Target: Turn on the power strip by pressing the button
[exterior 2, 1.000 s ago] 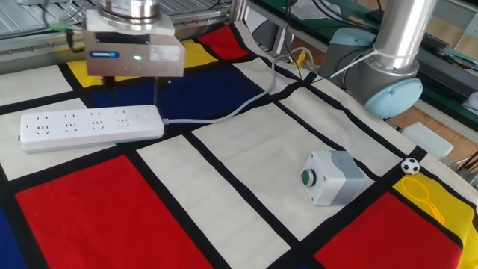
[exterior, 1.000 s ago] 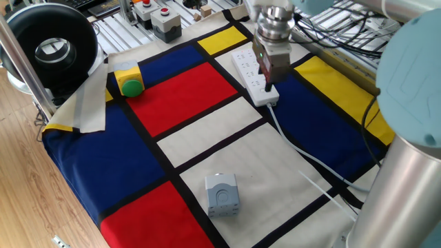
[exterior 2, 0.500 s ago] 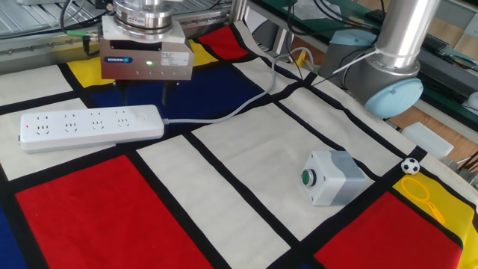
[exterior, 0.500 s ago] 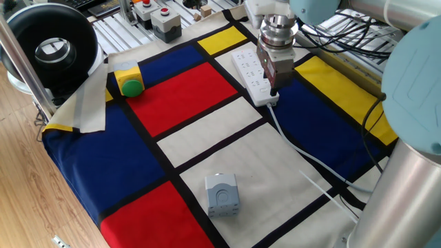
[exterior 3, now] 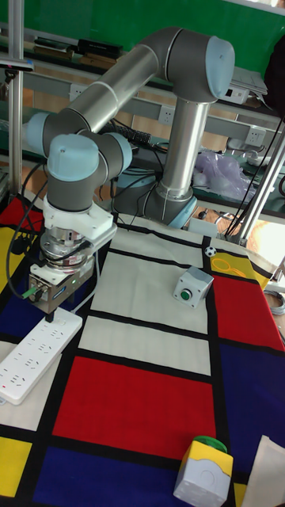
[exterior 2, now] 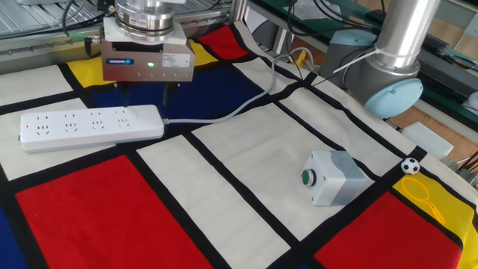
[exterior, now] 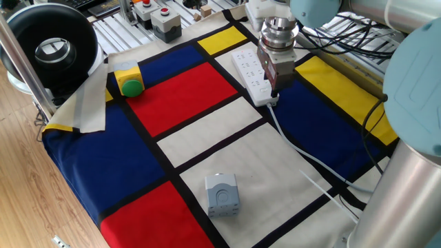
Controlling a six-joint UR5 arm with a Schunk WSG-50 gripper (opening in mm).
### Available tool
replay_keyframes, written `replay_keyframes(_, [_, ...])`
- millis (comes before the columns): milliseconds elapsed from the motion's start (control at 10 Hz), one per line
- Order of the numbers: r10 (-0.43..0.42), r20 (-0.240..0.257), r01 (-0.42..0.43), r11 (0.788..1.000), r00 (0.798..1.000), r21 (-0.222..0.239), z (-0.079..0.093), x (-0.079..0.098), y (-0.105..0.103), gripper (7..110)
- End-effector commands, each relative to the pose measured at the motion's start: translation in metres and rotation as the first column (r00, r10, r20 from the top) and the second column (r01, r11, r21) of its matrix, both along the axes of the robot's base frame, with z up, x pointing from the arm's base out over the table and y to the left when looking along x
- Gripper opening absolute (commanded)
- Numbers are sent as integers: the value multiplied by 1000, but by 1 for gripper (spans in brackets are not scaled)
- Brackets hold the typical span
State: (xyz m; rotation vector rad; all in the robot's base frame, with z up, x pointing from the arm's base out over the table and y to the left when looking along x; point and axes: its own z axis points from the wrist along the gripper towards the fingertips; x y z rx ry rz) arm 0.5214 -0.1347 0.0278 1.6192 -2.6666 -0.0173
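end effector [exterior 2: 146, 96] open, hangs over strip's [exterior 2: 89, 127] cable end; button [exterior 2: 139, 118] just below fingertips, strip runs away w/ sockets.

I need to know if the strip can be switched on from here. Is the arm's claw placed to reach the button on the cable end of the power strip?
Probably yes. The claw hangs just behind the power strip's cable end, with nothing between them.

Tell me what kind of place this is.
Likely a robotics lab test bench: a UR5 arm over a colour-block cloth, scattered push-button boxes, aluminium framing behind.
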Motion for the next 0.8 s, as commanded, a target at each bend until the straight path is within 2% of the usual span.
replay_keyframes(0, [-29,-2,29,999,1000,28,-7,-7,11,66])
replay_keyframes(200, [-41,-14,42,999,999,35,-2,-15,19,66])
replay_keyframes(500, [-37,-8,37,999,999,12,0,-18,17,66])
replay_keyframes(600, [-18,-2,18,1000,1000,4,-1,-16,15,66])
replay_keyframes(700, [35,7,-35,999,999,-6,-3,-10,13,66])
